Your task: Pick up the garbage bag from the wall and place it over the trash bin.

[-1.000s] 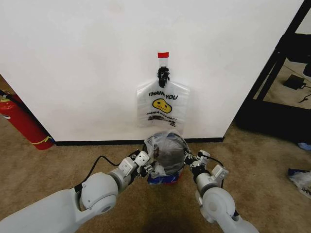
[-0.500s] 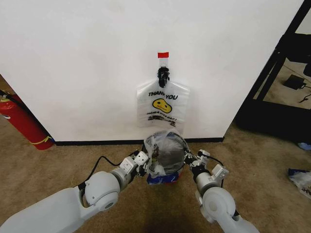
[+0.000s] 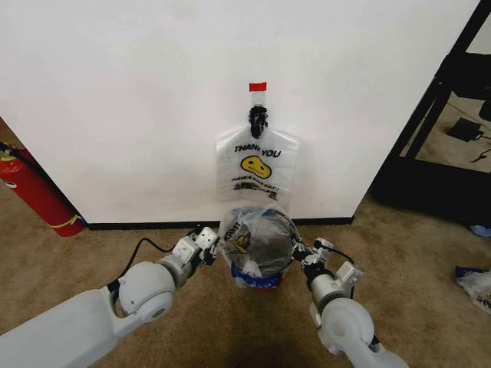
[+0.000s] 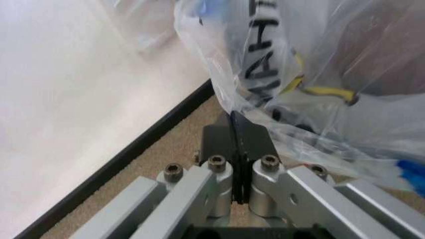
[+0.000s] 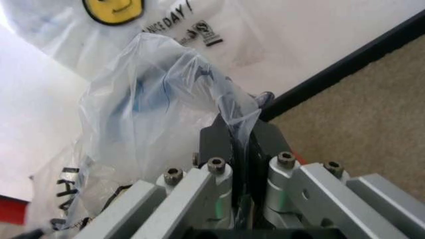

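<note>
The garbage bag (image 3: 257,238) is spread over the trash bin (image 3: 267,284), whose dark mesh shows through the thin plastic; blue patches sit low on the bag. My left gripper (image 3: 212,241) is shut on the bag's rim at the bin's left side, and in the left wrist view its gripper (image 4: 236,127) pinches the plastic (image 4: 312,74). My right gripper (image 3: 298,250) is shut on the rim at the bin's right side, and in the right wrist view that gripper (image 5: 239,134) clamps a fold of the bag (image 5: 159,94). The bin stands against the wall (image 3: 138,107).
A second flat smiley bag (image 3: 257,165) hangs from the black hook (image 3: 258,119) under a red tape strip (image 3: 258,87). A red fire extinguisher (image 3: 34,192) leans at the left. A black shelf frame (image 3: 430,115) stands at the right, and crumpled plastic (image 3: 476,284) lies on the carpet.
My left gripper has pulled outward to the left with the rim, and the bag's mouth is stretched wider over the bin. The right gripper has held its place.
</note>
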Available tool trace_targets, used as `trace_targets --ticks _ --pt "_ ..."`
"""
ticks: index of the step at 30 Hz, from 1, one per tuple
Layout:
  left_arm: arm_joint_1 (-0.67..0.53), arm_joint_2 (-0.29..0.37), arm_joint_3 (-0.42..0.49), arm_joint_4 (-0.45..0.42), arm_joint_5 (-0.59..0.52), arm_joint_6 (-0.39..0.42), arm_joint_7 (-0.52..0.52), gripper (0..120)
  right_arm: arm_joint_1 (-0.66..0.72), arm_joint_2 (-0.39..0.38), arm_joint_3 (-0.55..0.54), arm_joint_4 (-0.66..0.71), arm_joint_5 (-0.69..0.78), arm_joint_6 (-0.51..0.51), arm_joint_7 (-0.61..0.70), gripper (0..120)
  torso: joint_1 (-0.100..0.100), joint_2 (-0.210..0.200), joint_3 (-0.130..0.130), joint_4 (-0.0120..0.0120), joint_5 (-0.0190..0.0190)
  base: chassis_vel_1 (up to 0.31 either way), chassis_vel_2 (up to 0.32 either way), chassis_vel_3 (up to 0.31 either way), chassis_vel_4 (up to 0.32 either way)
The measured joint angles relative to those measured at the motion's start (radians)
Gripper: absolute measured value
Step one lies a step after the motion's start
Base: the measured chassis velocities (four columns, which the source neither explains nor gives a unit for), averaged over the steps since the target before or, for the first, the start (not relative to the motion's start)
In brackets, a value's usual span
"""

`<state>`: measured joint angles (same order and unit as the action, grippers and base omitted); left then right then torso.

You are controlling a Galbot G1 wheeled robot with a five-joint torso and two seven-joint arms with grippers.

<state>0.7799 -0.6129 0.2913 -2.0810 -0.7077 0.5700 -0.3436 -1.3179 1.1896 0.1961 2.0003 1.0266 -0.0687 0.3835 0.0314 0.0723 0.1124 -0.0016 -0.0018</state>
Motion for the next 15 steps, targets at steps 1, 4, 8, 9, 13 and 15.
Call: trace_targets --ticks 1,4,8,9,13,15 --pt "0.002 0.0 -0.002 0.004 0.0 -0.001 0.0 0 -0.003 0.0 0.003 0.003 0.009 0.002 -0.008 1 0.0 0.0 0.0 0.0 -0.0002 0.0 0.0 0.0 0.0" --pt "0.008 -0.006 -0.007 0.024 0.0 -0.005 0.001 0 -0.012 -0.006 0.013 0.014 0.039 0.006 -0.046 1 0.0 0.0 0.0 0.0001 -0.0001 0.0 0.0 0.0 0.0" --pt "0.019 -0.011 -0.01 0.045 0.004 -0.011 0.005 0 -0.017 -0.009 0.028 0.028 0.073 0.014 -0.069 1 0.0 0.0 0.0 0.0 -0.0001 0.0 0.0 0.0 0.0" --pt "0.019 -0.011 -0.01 0.045 0.004 -0.011 0.005 0 -0.017 -0.009 0.028 0.028 0.073 0.014 -0.069 1 0.0 0.0 0.0 0.0 -0.0001 0.0 0.0 0.0 0.0" --pt "0.048 -0.015 -0.011 0.045 0.026 -0.029 0.007 0 -0.016 -0.006 0.038 0.031 0.091 0.017 -0.068 1 0.0 0.0 0.0 0.0001 -0.0001 0.0 0.0 0.0 0.0" --pt "0.053 -0.019 -0.008 0.043 0.035 -0.037 0.007 0 -0.017 -0.005 0.038 0.032 0.091 0.017 -0.067 1 0.0 0.0 0.0 0.0001 -0.0001 0.0 0.0 0.0 0.0"
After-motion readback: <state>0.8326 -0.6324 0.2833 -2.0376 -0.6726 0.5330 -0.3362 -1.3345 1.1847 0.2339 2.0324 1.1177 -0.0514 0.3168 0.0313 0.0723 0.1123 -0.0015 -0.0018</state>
